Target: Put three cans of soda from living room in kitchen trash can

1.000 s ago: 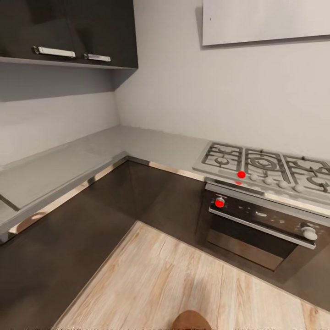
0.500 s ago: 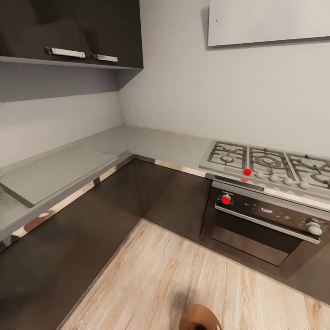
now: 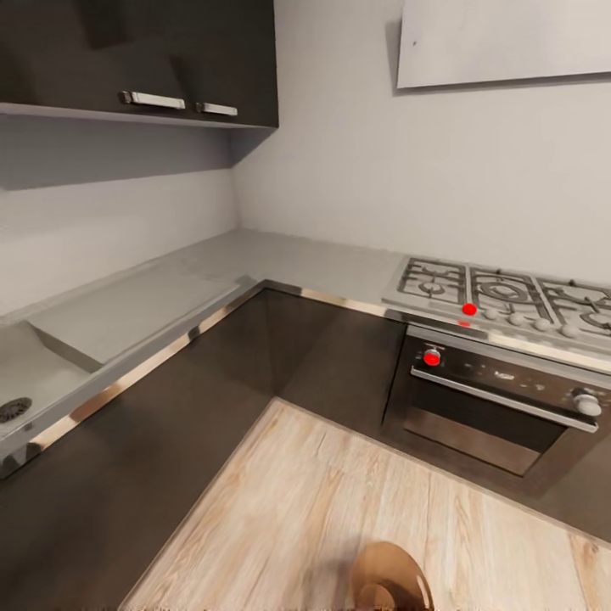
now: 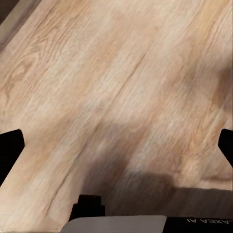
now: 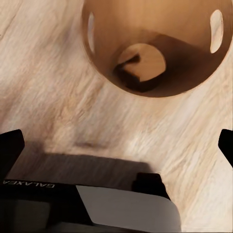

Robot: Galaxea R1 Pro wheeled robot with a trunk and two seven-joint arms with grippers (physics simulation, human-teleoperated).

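Brown-lined tash can (image 5: 155, 46) stands at my 1 o'clock on the pale wood floor (image 3: 339, 501), below the right end effector (image 5: 116, 145), apparently staged for drops; both end effectors are spread, grasping nothing.

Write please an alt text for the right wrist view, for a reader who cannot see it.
Looking down into the trash can, a round bin with a brown inside and slots near its rim, standing on the pale wood floor. The right end effector is open, its dark fingertips at both edges of the picture.
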